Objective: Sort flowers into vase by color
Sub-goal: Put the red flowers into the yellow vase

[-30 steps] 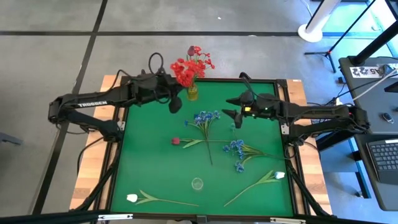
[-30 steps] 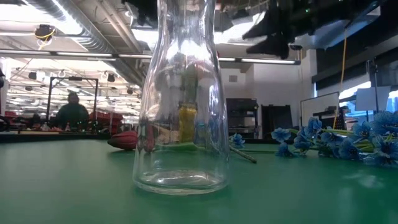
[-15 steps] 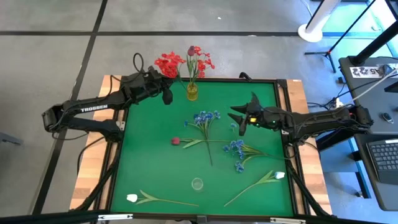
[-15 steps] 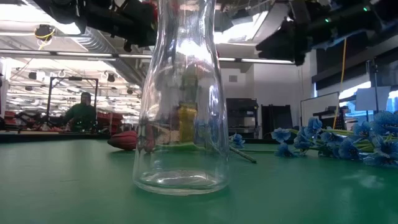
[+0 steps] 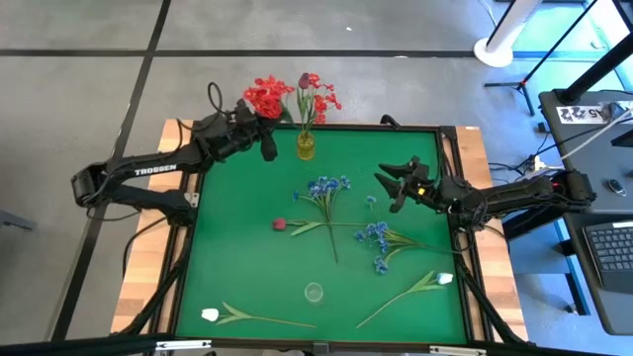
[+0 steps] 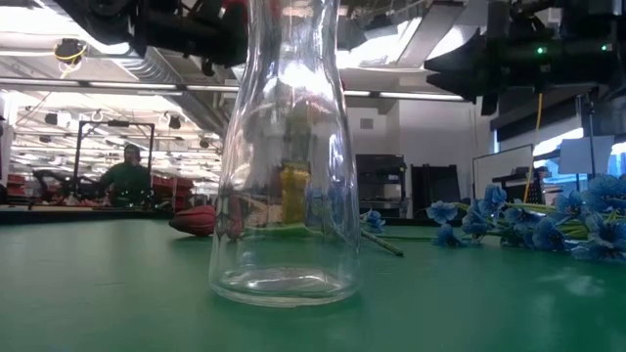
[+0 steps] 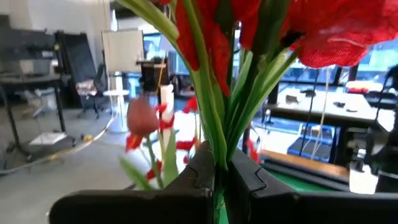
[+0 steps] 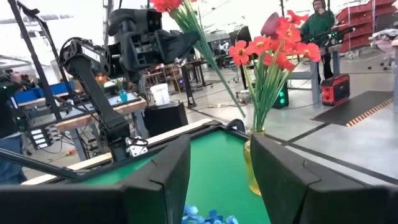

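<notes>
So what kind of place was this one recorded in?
Probably a robotics lab or workshop. Beyond the green table there is a bare concrete floor, ceiling ducting over rows of workbenches, and a person standing at one.

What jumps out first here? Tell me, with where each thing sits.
The bunch of red flowers held up in the left gripper at the mat's far left corner, jaws shut on the stems, beside a yellow vase already holding red blooms. Next, the blue sprays lying mid-mat, and the clear glass vase filling the low view.
</notes>
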Motion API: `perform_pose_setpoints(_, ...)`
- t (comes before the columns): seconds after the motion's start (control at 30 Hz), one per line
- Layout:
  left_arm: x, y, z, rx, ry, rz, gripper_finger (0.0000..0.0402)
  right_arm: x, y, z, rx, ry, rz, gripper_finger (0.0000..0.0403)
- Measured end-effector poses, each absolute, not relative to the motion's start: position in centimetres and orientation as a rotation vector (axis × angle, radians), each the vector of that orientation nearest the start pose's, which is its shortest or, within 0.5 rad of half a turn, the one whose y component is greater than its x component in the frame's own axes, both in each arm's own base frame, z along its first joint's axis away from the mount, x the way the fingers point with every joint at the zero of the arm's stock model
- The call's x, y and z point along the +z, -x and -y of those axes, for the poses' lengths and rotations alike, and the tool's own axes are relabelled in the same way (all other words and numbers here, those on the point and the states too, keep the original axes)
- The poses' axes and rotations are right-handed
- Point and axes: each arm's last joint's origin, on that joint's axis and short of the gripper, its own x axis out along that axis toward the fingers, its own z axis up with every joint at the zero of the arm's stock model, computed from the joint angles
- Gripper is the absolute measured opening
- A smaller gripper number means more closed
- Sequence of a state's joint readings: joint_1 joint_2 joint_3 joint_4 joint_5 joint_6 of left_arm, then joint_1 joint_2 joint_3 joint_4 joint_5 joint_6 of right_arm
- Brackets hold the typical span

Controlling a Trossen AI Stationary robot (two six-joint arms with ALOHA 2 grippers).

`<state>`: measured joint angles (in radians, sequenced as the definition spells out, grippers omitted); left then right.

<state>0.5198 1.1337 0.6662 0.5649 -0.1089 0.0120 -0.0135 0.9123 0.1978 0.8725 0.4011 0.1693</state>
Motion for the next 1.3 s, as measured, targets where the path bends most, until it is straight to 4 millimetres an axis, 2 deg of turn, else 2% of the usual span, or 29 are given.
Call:
perform_pose_setpoints(0.17,29.0,-22.2,-13.4,0.647,-0.053,0.067,0.0004,21.2,-17.6,1.3,-0.379,-0.203,0.189,0.0165)
perform_pose_setpoints(0.27,29.4,-22.8,-14.0,0.657,-0.051,0.041,0.0004,21.2,-17.6,1.3,-0.374,-0.204,0.189,0.0165)
perform_pose_setpoints(0.53,30.1,-25.0,-15.4,0.682,-0.080,-0.149,0.0003,21.1,-17.6,1.3,-0.370,-0.230,0.190,0.0165)
perform_pose_setpoints(1.1,27.7,-26.3,-16.3,0.692,-0.035,-0.254,0.0004,21.0,-17.7,1.3,-0.370,-0.234,0.180,0.0166)
perform_pose_setpoints(1.3,25.0,-27.5,-17.0,0.687,-0.008,-0.347,0.0005,21.0,-17.7,1.3,-0.370,-0.232,0.179,0.0166)
